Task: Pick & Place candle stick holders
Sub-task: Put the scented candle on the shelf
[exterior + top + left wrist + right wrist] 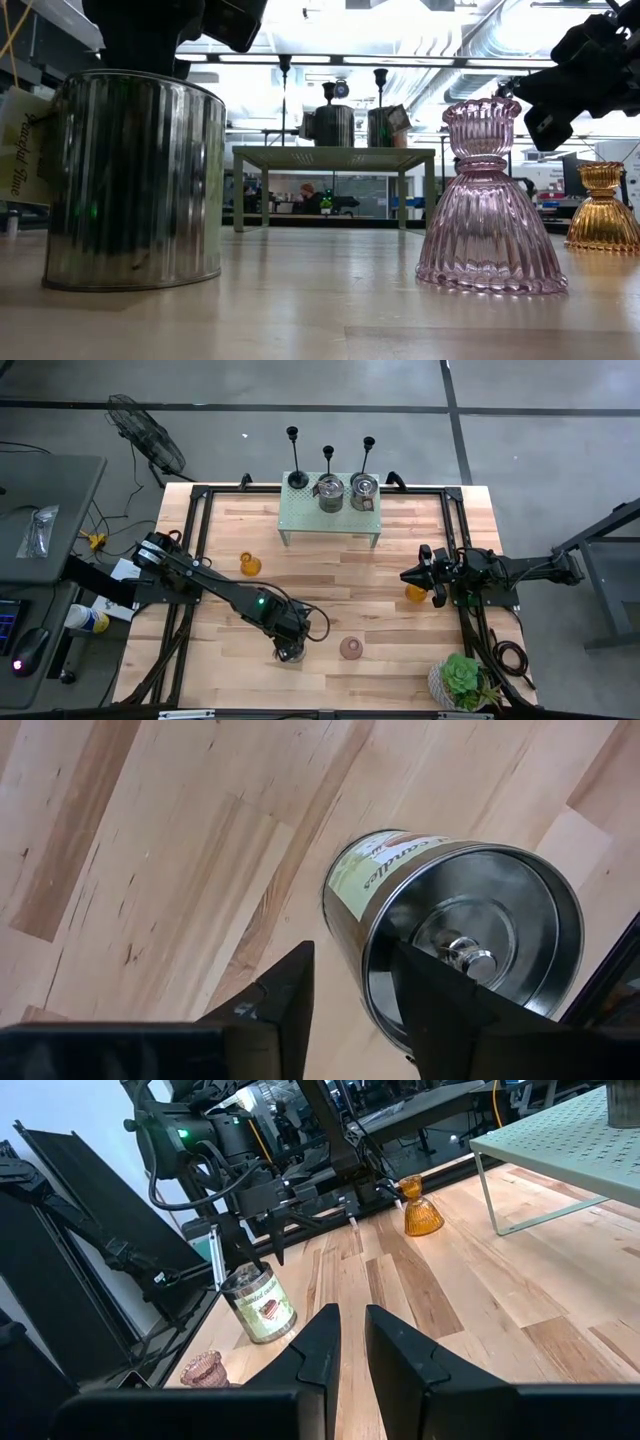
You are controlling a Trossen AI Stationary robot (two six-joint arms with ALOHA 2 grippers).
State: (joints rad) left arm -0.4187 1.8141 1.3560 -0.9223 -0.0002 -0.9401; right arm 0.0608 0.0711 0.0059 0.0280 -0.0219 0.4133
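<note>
Three black candlesticks (292, 455) (328, 460) (368, 452) stand upright at the back of the pale green shelf (300, 520). The leftmost rests on its round base; two tins (330, 492) (364, 492) hide the other bases. My left gripper (289, 651) (352, 988) is open, pointing down over a silver labelled tin (450, 920) (135, 180) at the table's near middle. One finger is over the open top and one is outside the rim. My right gripper (408, 576) (350, 1320) is shut and empty at the table's right, beside an amber glass holder (415, 593). My left gripper comes from above with its fingers on either side of the tin's rim (372, 982). I cannot tell whether they touch it. The tin stands upright on the table.
A pink glass holder (350, 648) (487, 200) stands near the front edge, right of the tin. A second amber holder (250, 565) stands left of centre. A potted succulent (462, 680) sits at the near right corner. Black frame rails (195, 520) run along the table's sides.
</note>
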